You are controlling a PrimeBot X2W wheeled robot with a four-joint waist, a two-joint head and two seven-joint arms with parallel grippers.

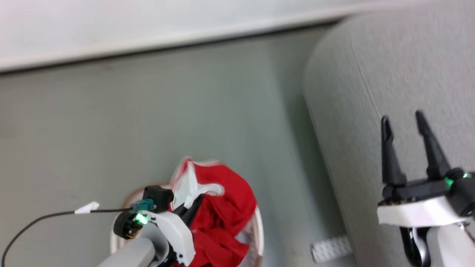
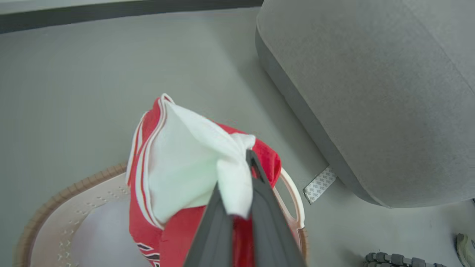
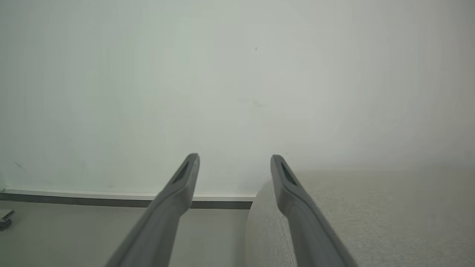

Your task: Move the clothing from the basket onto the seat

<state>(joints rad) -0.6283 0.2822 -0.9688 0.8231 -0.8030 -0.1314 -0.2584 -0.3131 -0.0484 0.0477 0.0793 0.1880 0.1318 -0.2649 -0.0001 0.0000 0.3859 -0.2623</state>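
Left end effector clamped on the white fold of the clothing, which is heaped in the basket beside the seat. It looks soft, light and floppy, so bunched fabric is the place to grip. Right end effector fingers apart, empty.

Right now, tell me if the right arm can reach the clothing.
Probably not: the right end effector hangs open over the seat, while the left end effector crowds the basket, gripping the clothing.

clothing in basket | basket on floor | seat right of basket, apart | wall behind floor
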